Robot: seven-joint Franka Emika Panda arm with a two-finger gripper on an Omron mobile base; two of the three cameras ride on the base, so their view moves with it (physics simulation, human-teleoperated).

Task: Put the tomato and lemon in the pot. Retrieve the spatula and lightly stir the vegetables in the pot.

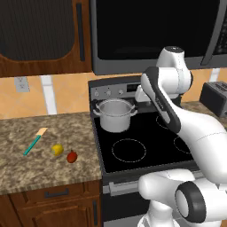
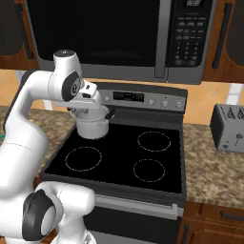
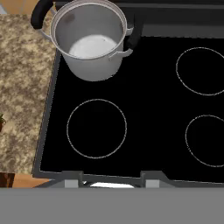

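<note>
Simulated kitchen: pot [image 1: 115, 115] empty on rear-left burner of stove [image 1: 146, 146]. Tomato [image 1: 72, 156], lemon [image 1: 57, 149] side by side on counter [image 1: 26, 170] left of pot; spatula [image 1: 35, 141] just beyond lemon. Arm raised over stove; pincer state cannot be told. Fruits likely light, round, roll-prone: pinch across middle. Spatula slim, stiff: take by teal handle.

We see the pot [image 1: 115, 115] as shiny brushed steel with matt dark handles. Stovetop [image 1: 146, 142] is smooth glossy black glass. Counter [image 1: 26, 164] looks like speckled polished granite. Cabinets [image 1: 40, 35] are glossy reddish wood. Spatula [image 1: 35, 141] has a smooth teal handle and a pale tan blade. Toaster [image 2: 229, 127] is satin grey metal.
</note>
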